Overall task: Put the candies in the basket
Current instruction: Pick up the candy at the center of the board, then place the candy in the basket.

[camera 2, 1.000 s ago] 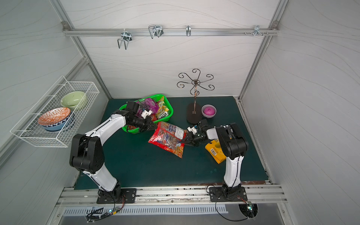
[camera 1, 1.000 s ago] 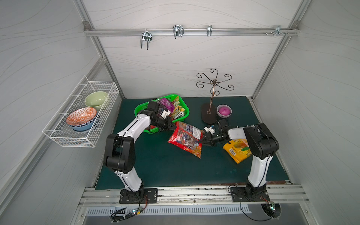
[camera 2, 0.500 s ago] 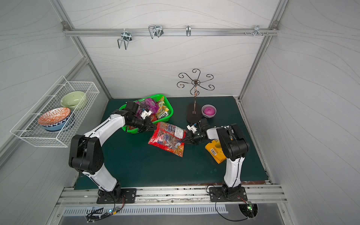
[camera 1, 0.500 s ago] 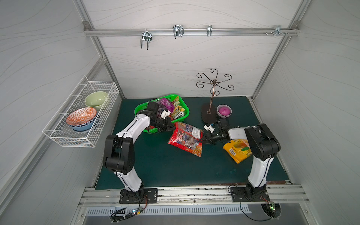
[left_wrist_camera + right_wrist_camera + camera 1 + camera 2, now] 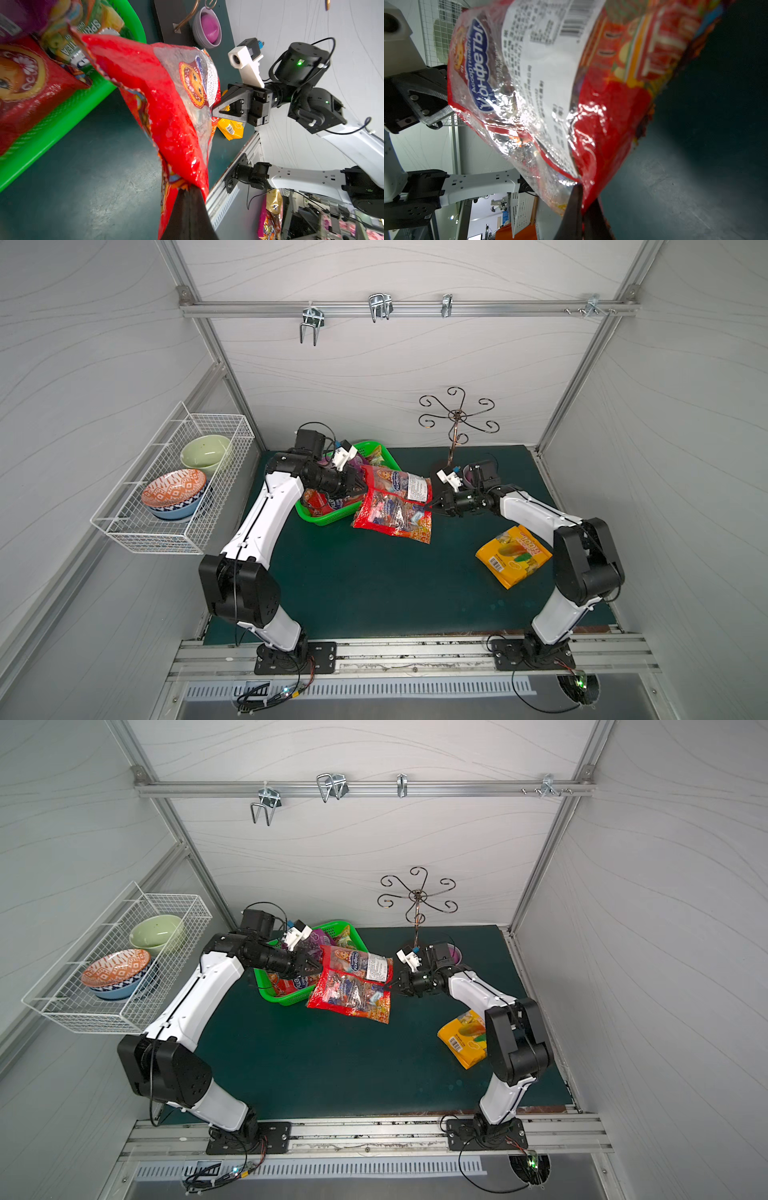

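On the left wall, a white wire basket (image 5: 226,489) holding three bowls: a pale green ceramic one (image 5: 205,452) at the far end, an orange-and-white patterned one (image 5: 173,488) nearer, nested in a blue one (image 5: 174,512). Across the far wall, a horizontal aluminium rail (image 5: 498,308) carrying bent metal hooks (image 5: 311,325). Far on the dark green table mat (image 5: 374,580), an upright bronze wire stand (image 5: 457,423) with curled arms on a dark flat base (image 5: 166,20); just right of it, a small grey bowl (image 5: 207,27) with a magenta inside. Along the near edge, a slotted aluminium track (image 5: 415,649).

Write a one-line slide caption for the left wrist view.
Left fingers and right fingers pinch opposite edges of the large red candy bag beside the green basket.
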You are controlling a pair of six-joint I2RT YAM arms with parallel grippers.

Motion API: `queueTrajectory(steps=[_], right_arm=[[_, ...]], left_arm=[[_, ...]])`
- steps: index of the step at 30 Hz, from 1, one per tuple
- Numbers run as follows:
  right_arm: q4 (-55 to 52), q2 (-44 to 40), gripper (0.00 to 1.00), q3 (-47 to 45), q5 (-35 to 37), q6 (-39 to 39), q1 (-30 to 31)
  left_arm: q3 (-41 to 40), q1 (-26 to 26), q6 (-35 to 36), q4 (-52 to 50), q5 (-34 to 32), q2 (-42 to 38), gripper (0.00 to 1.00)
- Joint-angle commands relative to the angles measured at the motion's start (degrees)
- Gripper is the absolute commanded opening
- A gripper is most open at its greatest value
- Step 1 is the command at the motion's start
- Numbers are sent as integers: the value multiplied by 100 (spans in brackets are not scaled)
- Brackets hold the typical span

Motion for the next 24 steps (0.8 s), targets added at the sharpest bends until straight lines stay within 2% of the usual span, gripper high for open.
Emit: queueTrajectory(steps=[1, 9, 19, 24], right_arm=[[-196, 29, 0, 771, -45, -203, 147], [-672, 997, 0, 2562, 310, -383, 562], [-711, 2122, 0, 4015, 743, -405, 1095], [-857, 2968, 0, 5092, 797, -330, 1202]], left_arm=[[380, 242, 251, -79, -234, -179, 0], [234, 867, 514, 224, -928, -376, 0], [-313, 1600, 417, 669, -1373, -616, 0], [-504, 1704, 497, 1056, -1728, -566, 0]])
